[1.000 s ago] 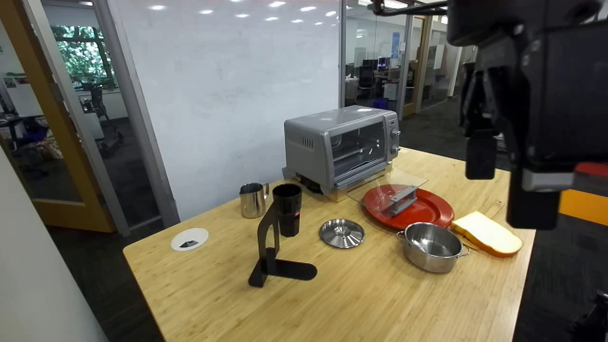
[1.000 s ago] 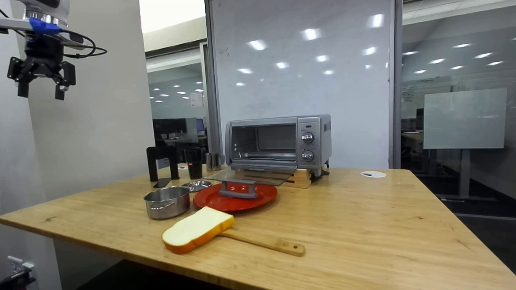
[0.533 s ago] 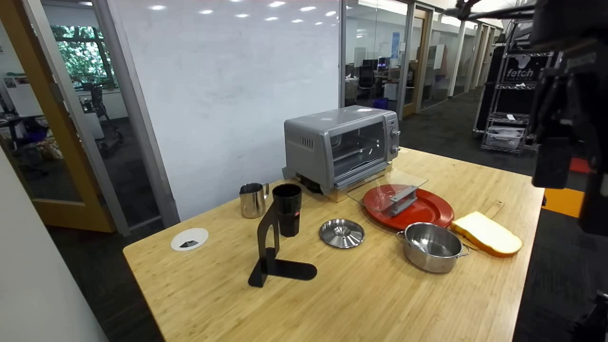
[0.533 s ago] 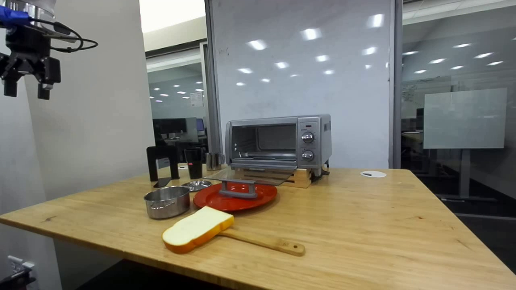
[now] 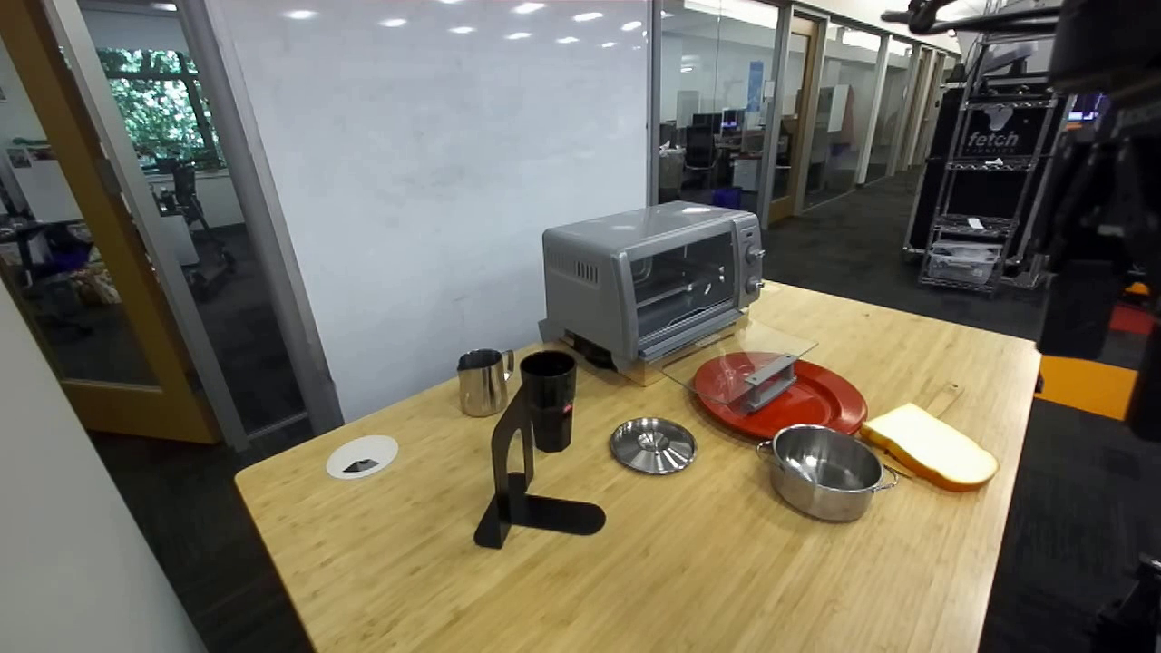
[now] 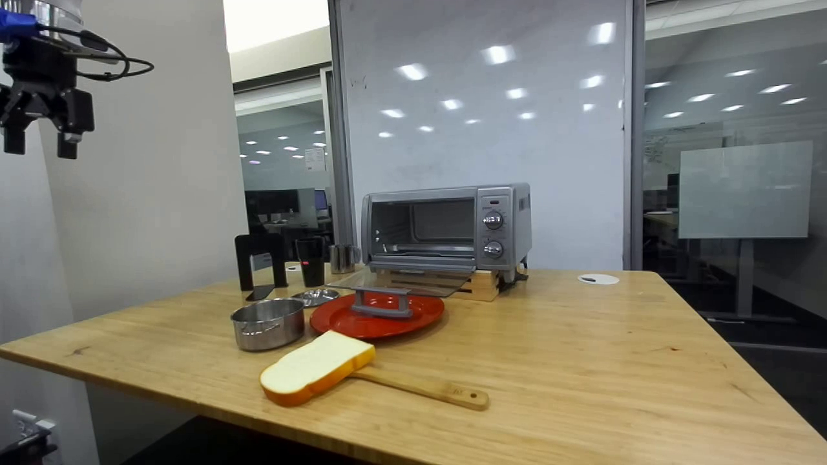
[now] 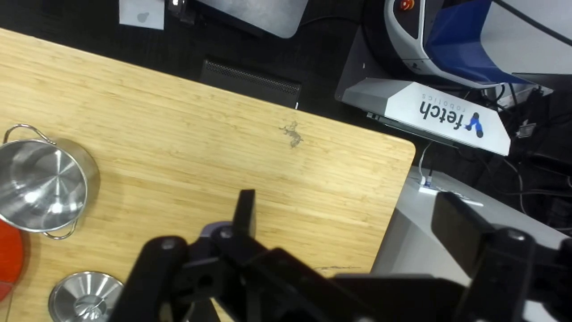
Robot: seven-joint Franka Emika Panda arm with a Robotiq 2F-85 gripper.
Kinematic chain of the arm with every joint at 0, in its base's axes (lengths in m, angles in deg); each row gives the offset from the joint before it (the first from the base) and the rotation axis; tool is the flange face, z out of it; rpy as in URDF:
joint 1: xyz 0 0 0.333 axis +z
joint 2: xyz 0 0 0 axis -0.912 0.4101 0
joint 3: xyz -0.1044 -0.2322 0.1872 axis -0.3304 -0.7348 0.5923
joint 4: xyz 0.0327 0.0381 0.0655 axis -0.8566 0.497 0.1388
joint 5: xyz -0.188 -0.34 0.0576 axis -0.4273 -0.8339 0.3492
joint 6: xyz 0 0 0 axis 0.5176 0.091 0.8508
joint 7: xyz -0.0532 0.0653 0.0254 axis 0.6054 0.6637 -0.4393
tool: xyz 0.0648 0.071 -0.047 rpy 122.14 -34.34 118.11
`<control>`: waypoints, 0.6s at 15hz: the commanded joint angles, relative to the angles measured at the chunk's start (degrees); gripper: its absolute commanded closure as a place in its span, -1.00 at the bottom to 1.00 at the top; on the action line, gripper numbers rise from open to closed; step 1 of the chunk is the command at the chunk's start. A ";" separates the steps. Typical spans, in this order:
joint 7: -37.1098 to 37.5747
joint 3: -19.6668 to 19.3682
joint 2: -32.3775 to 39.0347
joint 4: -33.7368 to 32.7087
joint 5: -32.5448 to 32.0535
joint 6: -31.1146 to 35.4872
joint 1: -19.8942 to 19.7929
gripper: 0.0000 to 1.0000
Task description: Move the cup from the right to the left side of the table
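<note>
The black cup point(image 5: 551, 404) stands upright on the blond wood table point(image 5: 726, 580), between a black bookend and the oven. It also stands upright in an exterior view point(image 6: 313, 263), near the far end of the table point(image 6: 581, 361). My gripper point(image 6: 41, 146) is open and empty, high above the table and well away from the cup. It is dark and partly cut off at the right edge in an exterior view point(image 5: 1114, 363). In the wrist view the gripper point(image 7: 346, 208) has its fingers wide apart over the table corner point(image 7: 330, 179). The cup is out of the wrist view.
The black bookend point(image 5: 512, 481) stands close beside the cup. A steel cup with a handle point(image 5: 483, 383), a steel lid point(image 5: 653, 445), a toaster oven point(image 5: 653, 272) with its door down, a red plate point(image 5: 839, 399), a steel pot point(image 5: 825, 490) and a bread slice point(image 5: 934, 449) are also there.
My open gripper has moved away from the objects, rightward in an exterior view and leftward in an exterior view, slowing lately. The cup and other objects have not moved.
</note>
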 commanded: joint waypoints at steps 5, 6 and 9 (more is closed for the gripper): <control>2.22 -3.84 -12.25 9.69 1.34 -1.99 -5.07 -1.00; 3.23 -4.72 -15.43 11.95 1.39 -2.71 -5.96 -1.00; 5.59 -6.84 -24.43 17.50 1.16 -5.73 -8.95 -1.00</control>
